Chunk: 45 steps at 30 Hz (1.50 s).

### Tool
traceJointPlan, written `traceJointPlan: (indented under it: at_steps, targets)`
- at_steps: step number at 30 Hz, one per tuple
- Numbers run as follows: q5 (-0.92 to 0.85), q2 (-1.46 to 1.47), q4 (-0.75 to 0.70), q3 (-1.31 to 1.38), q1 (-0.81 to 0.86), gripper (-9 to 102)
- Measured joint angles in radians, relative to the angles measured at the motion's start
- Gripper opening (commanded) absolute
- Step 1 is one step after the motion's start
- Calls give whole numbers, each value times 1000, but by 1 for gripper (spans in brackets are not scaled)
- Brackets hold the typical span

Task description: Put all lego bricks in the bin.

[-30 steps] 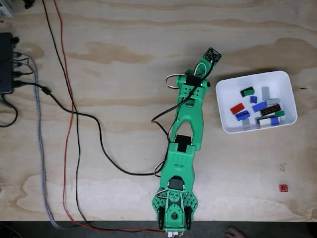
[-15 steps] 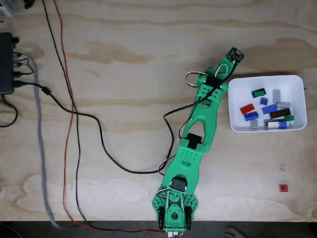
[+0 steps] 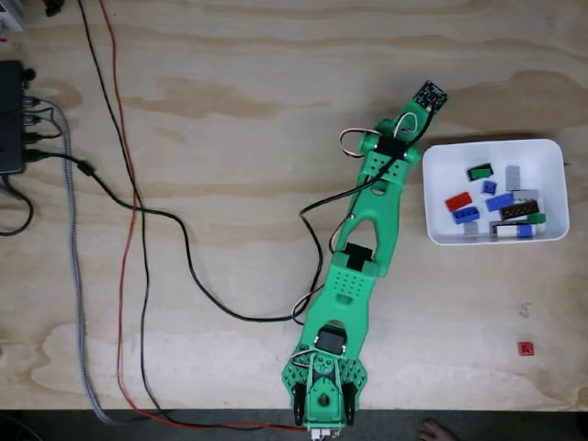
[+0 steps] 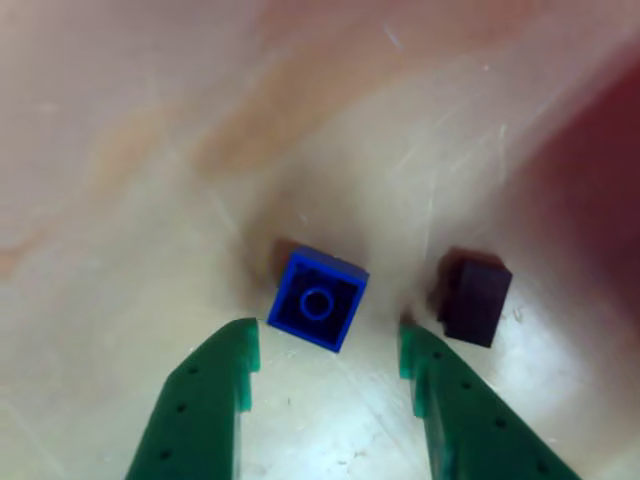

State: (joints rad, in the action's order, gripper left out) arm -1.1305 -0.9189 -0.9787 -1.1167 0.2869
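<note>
In the other view my gripper (image 4: 326,338) is open, its two green fingers (image 4: 205,400) pointing up from the bottom edge. A small blue lego brick (image 4: 318,298) lies upside down on the wood just past the fingertips, between their lines. A dark lego brick (image 4: 476,297) lies to the right of the right finger. In the fixed view the green arm (image 3: 363,234) stretches from the table's near edge toward the upper right, its tip just left of the white bin (image 3: 437,230). The bin holds several lego bricks, among them a red one (image 3: 457,201) and a blue one (image 3: 499,201).
A lone red lego brick (image 3: 525,348) lies on the wood at the lower right. Black and red cables (image 3: 138,211) run across the left half of the table, a black one from a black box (image 3: 11,118) at the left edge and the red one from the far edge. A small circuit board (image 3: 430,94) caps the arm's tip.
The arm has swung to the right, toward the bin. The bin has shifted right and now sits squarer to the table.
</note>
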Motion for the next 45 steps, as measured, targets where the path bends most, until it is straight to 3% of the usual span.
traceJointPlan:
  at_steps: [8, 16, 23, 27, 32, 40, 45]
  targets:
    - [-18, 48, -12, 71, 0, 13]
    - [-29, 48, -12, 72, 0, 1]
    - [0, 40, 35, 25, 0, 0]
    - [75, -120, 72, -137, -37, 0]
    - [97, -385, -3, -63, -77, 0]
    - [51, -638, -224, 25, 149, 0]
    - [15, -680, -115, -348, 307, 3]
